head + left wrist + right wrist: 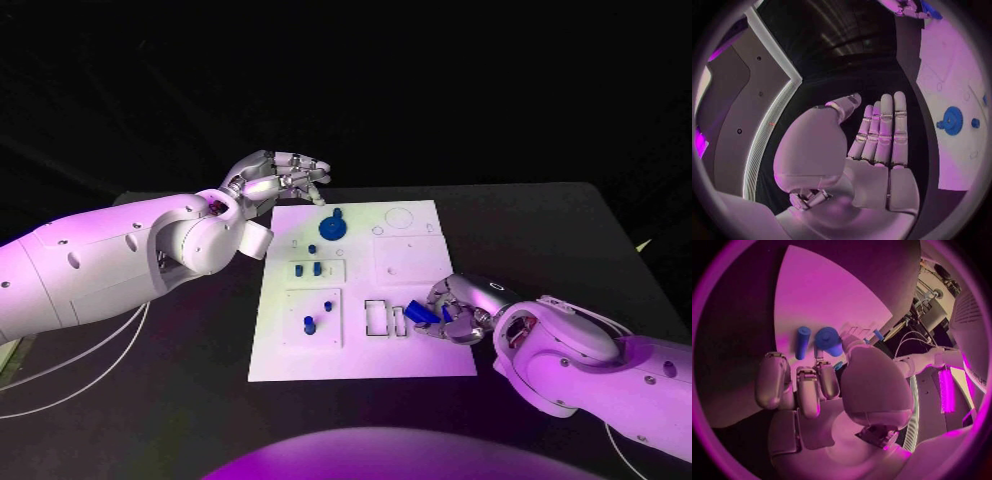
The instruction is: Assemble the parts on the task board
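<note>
while right hand (459, 308) grips part (421, 313), board's (361, 360) edge

You have a black table (577, 230) under everything, with thin white cables (87, 350) trailing across its near left part toward the edge.

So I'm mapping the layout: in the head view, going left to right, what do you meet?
Left hand → blue gear on the task board → right hand, holding a blue part.
</note>
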Controlling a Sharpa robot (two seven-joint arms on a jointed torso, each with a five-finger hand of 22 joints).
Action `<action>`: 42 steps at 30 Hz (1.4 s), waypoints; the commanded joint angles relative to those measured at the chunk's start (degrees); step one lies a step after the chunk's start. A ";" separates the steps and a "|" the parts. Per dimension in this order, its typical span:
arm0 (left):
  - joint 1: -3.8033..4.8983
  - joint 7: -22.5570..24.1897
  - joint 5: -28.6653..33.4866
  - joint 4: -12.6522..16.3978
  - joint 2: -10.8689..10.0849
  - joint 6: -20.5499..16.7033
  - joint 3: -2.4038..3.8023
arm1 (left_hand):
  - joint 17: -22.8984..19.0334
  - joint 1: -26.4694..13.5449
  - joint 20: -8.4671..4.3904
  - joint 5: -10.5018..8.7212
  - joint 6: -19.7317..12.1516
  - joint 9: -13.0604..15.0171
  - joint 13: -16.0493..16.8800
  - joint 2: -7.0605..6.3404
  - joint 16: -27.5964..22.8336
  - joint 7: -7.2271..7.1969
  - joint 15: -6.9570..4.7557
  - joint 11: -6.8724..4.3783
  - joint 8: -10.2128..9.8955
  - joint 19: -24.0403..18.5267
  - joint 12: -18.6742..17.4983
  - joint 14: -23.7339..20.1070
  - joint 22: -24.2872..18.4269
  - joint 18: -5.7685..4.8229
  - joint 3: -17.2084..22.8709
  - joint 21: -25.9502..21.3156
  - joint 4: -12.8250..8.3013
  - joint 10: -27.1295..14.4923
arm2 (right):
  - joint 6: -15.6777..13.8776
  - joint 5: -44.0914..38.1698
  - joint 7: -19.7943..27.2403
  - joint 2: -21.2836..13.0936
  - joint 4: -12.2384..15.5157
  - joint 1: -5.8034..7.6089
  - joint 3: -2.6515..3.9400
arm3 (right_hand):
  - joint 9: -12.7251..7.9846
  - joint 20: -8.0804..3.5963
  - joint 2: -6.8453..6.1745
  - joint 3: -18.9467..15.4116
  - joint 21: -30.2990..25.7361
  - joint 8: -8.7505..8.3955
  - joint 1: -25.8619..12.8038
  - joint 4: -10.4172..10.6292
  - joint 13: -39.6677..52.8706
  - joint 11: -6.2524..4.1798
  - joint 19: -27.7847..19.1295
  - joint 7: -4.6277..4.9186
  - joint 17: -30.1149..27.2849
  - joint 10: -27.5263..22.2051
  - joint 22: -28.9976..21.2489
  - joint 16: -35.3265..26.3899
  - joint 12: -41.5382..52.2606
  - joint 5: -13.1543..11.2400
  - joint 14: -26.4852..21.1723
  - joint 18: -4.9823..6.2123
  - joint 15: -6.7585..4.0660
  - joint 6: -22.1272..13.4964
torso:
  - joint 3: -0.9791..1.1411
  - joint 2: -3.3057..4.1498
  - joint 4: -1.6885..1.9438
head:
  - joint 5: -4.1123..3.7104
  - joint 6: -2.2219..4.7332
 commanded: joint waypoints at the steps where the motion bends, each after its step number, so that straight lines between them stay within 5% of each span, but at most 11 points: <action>1: 0.01 0.51 0.12 0.05 -0.01 1.09 0.02 | -0.07 -0.24 0.30 0.33 -0.23 0.08 0.07 0.16 0.00 -0.02 0.11 -0.08 -0.17 0.10 0.24 -0.28 -0.05 0.61 -0.39 -0.29 0.02 -0.44 | -3.45 0.71 0.07 -0.45 1.05 -0.09 -0.09 | 0.46 -0.41 1.22 0.64 0.30 0.56 0.27 0.15 3.98 -0.02 0.16 -1.46 12.84 0.45 7.40 0.18 0.32 0.23 5.51 -0.98 -0.49 1.89 | 0.00 -0.04 -0.02 | 0.01 0.11; 11: 0.01 0.52 0.12 -0.10 0.16 1.20 0.01 | -0.07 -0.24 0.30 0.33 -0.23 0.08 0.07 0.16 0.00 -0.02 0.11 -0.08 -0.17 0.10 0.24 -0.28 -0.05 0.61 -0.39 -0.29 0.02 -0.44 | -5.54 1.76 0.43 -1.01 4.20 2.14 0.20 | 0.58 -0.69 1.35 1.97 1.13 0.69 0.15 0.32 4.48 -0.40 0.45 -1.88 13.34 0.93 7.79 0.34 0.74 1.01 5.61 -1.13 -0.81 2.63 | -0.07 -0.01 0.14 | -0.26 0.40; 26: 0.01 0.57 0.13 0.05 0.16 1.17 0.01 | -0.07 -0.24 0.30 0.33 -0.23 0.08 0.07 0.16 0.00 -0.02 0.11 -0.08 -0.17 0.10 0.24 -0.28 -0.05 0.61 -0.39 -0.29 0.02 -0.44 | 2.96 5.25 0.08 3.38 3.00 2.43 0.25 | 0.97 -0.79 0.63 1.92 0.69 0.65 -4.49 1.79 4.36 -0.31 0.36 -1.77 13.38 0.92 7.84 0.36 0.36 -0.63 5.62 -1.10 -0.80 3.26 | -0.09 0.02 0.16 | 0.12 0.11; 31: 0.01 0.58 0.13 0.11 0.19 1.20 0.01 | -0.07 -0.24 0.30 0.33 -0.23 0.08 0.07 0.16 0.00 -0.02 0.11 -0.08 -0.17 0.10 0.24 -0.28 -0.05 0.61 -0.39 -0.29 0.02 -0.44 | 3.98 5.53 -0.49 5.00 1.92 2.30 0.24 | 1.62 -0.87 0.88 -0.15 0.74 0.98 -10.35 1.84 4.55 -0.49 0.43 -2.02 13.46 1.09 8.05 0.38 0.31 2.04 5.64 -1.11 -0.92 3.81 | -0.04 0.06 0.11 | 0.22 0.10; 42: 0.01 0.55 0.13 0.18 0.17 1.20 0.01 | -0.07 -0.24 0.30 0.33 -0.23 0.08 0.07 0.16 0.00 -0.02 0.11 -0.08 -0.17 0.10 0.24 -0.28 -0.05 0.61 -0.39 -0.29 0.02 -0.44 | 4.72 4.61 -1.51 6.76 0.14 1.98 0.24 | 2.33 -1.08 1.37 -1.72 0.70 1.71 -12.66 1.90 4.61 -0.81 0.47 -2.40 13.50 1.16 8.16 0.39 0.21 2.42 5.64 -1.11 -1.18 4.43 | 0.02 0.10 0.03 | 0.47 -0.13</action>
